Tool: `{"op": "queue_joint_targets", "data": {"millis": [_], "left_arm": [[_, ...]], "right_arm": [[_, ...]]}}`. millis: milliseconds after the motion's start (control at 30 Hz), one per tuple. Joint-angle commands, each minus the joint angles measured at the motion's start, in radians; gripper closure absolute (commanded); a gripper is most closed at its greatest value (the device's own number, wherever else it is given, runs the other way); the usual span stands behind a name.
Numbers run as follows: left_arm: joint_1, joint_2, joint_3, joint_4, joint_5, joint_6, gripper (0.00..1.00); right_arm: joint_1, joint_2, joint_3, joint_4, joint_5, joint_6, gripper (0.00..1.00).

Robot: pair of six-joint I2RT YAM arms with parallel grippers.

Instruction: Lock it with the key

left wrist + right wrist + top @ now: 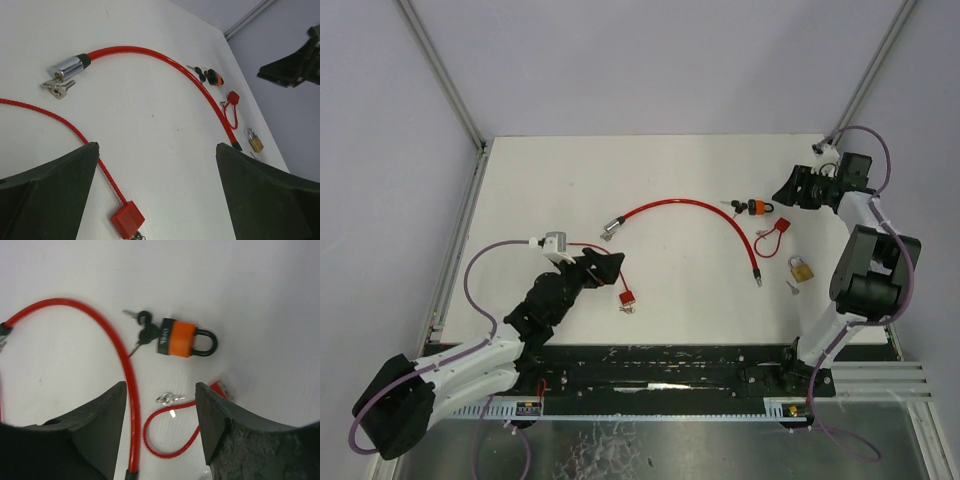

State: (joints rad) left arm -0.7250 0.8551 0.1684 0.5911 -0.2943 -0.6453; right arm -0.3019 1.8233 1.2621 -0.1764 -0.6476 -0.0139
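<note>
Both tools stand spread and empty: right tool near the orange-and-black metal padlock, left tool over the thin red cable lock.

White table, seemingly lilac walls

White arms with black joints, purple cables alongside, dark matte claw fingers

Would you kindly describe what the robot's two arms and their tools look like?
The left arm and right arm have white links and bulky black joints; a purple cable loops along each. The left tool and right tool are matte black, with broad wedge-shaped fingers.
</note>
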Motion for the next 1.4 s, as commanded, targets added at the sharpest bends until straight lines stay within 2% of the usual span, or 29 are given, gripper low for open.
{"op": "queue_joint_targets", "data": {"millis": [0,233,333,533,733,900,1033,1267,1367], "left_arm": [[-0.026,-0.034,0.071,-0.203,0.007,-0.053,0.00],[-0.240,0.000,0.190,-0.423,-0.234,-0.045,0.00],[-0.309,0.043,0.236,-0.482,-0.323,-0.050,0.00],[-0.327,0.209,0.354,-0.637,-0.403,-0.124,0.01],[-0.331,0.320,0.406,-0.718,-0.444,-0.204,0.09],[-0.333,0.398,0.449,-0.827,-0.453,-0.304,0.26],[-0.353,0.463,0.505,-0.947,-0.489,-0.392,0.25],[-0.389,0.585,0.587,-0.994,-0.503,-0.421,0.21],[-0.401,0.643,0.634,-1.066,-0.518,-0.459,0.21]], "right_arm": [[0.004,-0.249,-0.031,-0.090,-0.204,-0.145,0.37],[0.073,-0.494,-0.040,-0.421,-0.354,-0.346,0.30],[0.072,-0.618,-0.144,-0.389,-0.385,-0.349,0.29],[0.073,-0.818,-0.370,-0.224,-0.364,-0.333,0.23],[0.072,-0.833,-0.375,-0.236,-0.345,-0.335,0.23],[0.072,-0.831,-0.379,-0.239,-0.334,-0.340,0.23],[0.072,-0.831,-0.381,-0.240,-0.344,-0.339,0.23],[0.073,-0.832,-0.383,-0.240,-0.347,-0.339,0.23],[0.072,-0.831,-0.384,-0.238,-0.348,-0.339,0.24]]}}
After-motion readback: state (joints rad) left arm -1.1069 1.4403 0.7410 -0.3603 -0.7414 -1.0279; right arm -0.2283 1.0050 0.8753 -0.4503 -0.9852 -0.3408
